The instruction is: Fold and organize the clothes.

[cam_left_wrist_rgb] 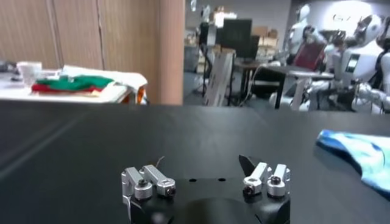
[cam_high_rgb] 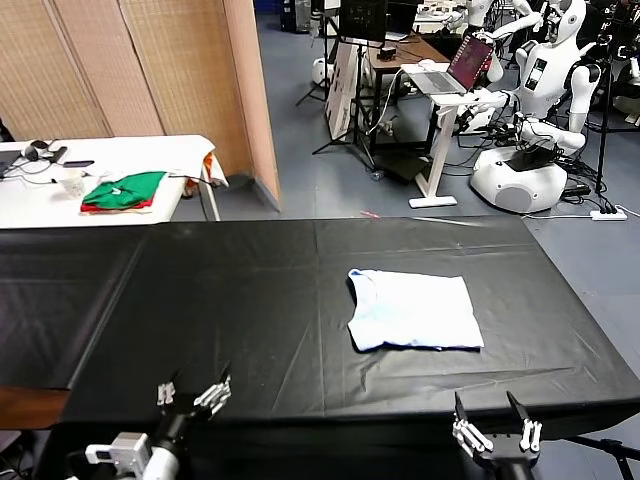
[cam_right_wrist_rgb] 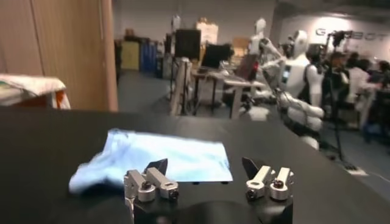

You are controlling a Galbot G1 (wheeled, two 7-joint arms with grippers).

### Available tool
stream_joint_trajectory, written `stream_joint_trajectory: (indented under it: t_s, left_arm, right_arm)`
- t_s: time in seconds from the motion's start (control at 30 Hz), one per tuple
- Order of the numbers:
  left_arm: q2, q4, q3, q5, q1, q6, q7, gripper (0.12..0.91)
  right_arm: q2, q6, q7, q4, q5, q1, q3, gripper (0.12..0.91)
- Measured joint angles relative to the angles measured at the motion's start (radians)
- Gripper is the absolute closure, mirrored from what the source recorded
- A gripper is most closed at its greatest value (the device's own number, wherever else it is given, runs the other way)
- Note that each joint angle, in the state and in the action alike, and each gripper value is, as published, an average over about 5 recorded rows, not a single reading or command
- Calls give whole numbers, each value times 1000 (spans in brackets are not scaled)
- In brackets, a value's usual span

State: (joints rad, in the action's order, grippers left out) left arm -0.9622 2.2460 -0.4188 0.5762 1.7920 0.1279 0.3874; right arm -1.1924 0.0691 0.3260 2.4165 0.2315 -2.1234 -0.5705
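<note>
Left pincer (cam_high_rgb: 193,394): released, empty, at the table's near edge.
Right pincer (cam_high_rgb: 494,420): released, empty, at the near edge.
T-shirt (cam_high_rgb: 412,310): folded flat on the black table (cam_high_rgb: 230,300), right of centre, beyond the right pincer.

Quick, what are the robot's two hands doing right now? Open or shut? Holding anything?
Left gripper: open, holding nothing, at the table's near edge.
Right gripper: open, holding nothing, near the folded T-shirt.
</note>
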Motion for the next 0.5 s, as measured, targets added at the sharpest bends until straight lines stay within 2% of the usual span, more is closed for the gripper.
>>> stream_joint_trajectory:
  t_s: [0.5]
  left_arm:
    - [-5,8,-9,-3,39,13,0,123]
  right_arm:
    - [-1,-1,-2,16,1,-36,8,118]
